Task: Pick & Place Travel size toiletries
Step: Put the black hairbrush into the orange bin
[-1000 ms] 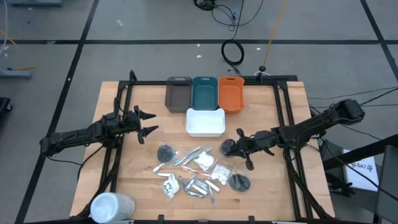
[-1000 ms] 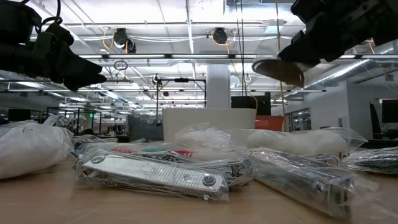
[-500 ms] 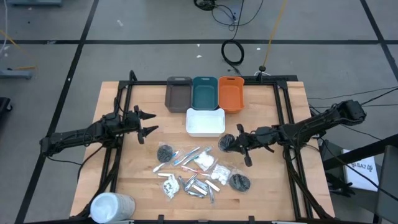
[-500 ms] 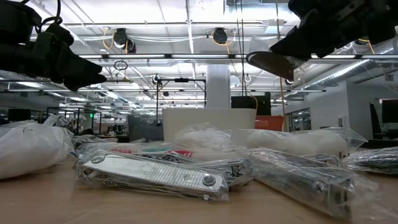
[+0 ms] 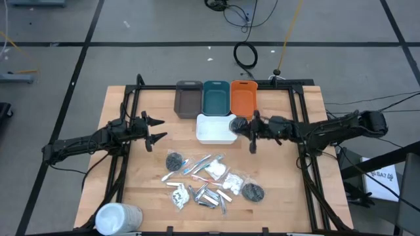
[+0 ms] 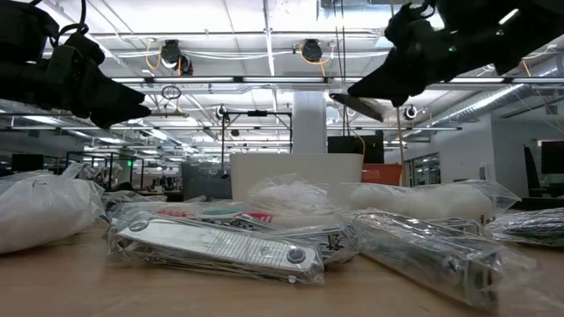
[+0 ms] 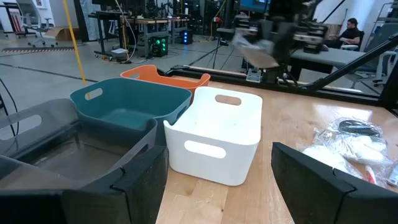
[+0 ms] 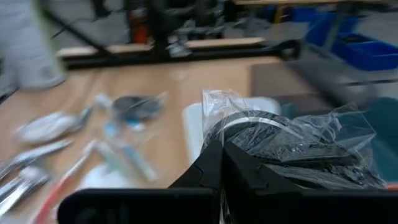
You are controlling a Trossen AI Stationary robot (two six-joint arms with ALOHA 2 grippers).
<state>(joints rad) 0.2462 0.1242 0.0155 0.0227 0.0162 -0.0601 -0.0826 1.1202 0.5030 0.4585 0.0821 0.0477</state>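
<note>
Right gripper (image 5: pixel 244 125) fingers clamp a wrapped dark disc (image 8: pixel 292 146) at white tray's (image 5: pixel 211 135) right edge; left gripper (image 5: pixel 157 129) fingers spread, empty.

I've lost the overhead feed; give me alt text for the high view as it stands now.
The right gripper, shut on a dark disc in clear wrap, hangs at the white tray's right edge. The left gripper waits open at the table's left. Wrapped toiletries lie heaped below the trays.

Right gripper (image 5: pixel 244 125) is clamped tight, arm stretched out mid-table. Left gripper (image 5: pixel 157 128) hangs wide open over the left side.
</note>
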